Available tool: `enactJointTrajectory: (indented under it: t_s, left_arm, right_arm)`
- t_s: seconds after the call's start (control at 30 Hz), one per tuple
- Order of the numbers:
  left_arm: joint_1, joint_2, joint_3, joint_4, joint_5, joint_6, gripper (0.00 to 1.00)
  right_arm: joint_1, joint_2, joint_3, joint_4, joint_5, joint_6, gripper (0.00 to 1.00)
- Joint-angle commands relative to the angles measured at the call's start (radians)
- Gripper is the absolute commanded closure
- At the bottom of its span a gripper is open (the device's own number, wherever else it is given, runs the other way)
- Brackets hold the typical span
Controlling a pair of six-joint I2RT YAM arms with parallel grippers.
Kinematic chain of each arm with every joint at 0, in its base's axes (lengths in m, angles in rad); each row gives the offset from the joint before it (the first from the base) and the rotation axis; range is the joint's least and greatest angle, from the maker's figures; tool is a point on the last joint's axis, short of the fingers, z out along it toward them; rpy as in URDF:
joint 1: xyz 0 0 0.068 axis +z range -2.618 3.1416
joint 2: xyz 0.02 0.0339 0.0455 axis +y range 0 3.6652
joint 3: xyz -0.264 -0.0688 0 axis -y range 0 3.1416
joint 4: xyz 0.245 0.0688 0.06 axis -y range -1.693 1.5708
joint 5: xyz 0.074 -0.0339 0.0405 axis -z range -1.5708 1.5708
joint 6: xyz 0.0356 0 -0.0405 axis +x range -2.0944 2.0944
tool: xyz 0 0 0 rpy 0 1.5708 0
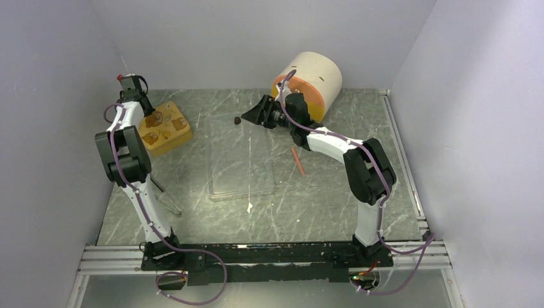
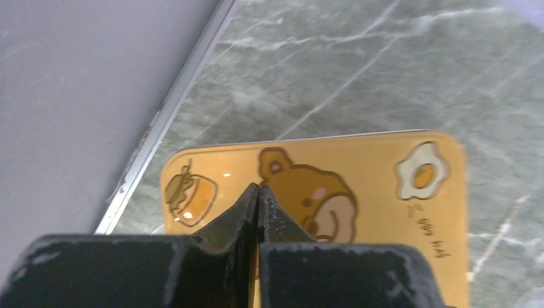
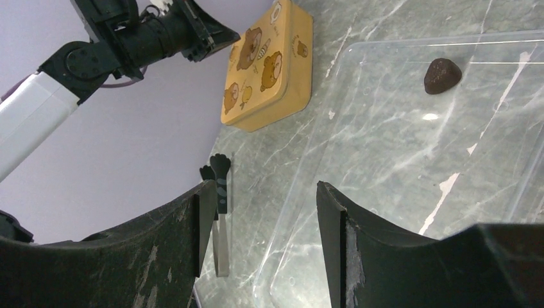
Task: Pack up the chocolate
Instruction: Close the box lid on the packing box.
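Your grey-green marbled table (image 1: 333,205) carries a yellow bear-printed tin (image 1: 168,128) at the far left. A clear plastic tray (image 1: 240,173) lies flat in the middle, with one dark chocolate piece (image 1: 237,120) at its far end. An orange-red stick (image 1: 297,162) lies just right of the tray, and a cream cylinder (image 1: 314,80) lies on its side at the back. Paw-tipped metal tongs (image 3: 222,244) lie near left, and a small white bit (image 1: 249,207) lies by the tray's near edge.

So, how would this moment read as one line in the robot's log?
left pincer: shut, over tin | right pincer: open, empty, near chocolate | chocolate: one piece on clear tray
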Motion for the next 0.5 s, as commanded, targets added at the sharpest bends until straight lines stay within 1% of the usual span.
enactJointTrajectory:
  t_s: [0.0,0.1,0.3,0.47]
  left_arm:
    - [-0.048,-0.064,0.03,0.096,0.096,-0.026,0.93]
    - [-0.061,-0.01,0.051,0.097,0.171,-0.007,0.94]
    - [-0.077,0.056,0.012,0.089,0.184,0.018,0.94]
    - [-0.075,0.085,0.067,0.0,0.184,0.042,0.95]
  right_arm:
    - [-0.001,0.01,0.045,0.029,0.015,-0.01,0.37]
    - [0.0,0.019,0.043,0.028,0.018,-0.009,0.37]
    - [0.002,0.026,0.048,0.023,0.024,-0.009,0.37]
    - [0.008,0.014,0.055,-0.001,0.029,-0.021,0.37]
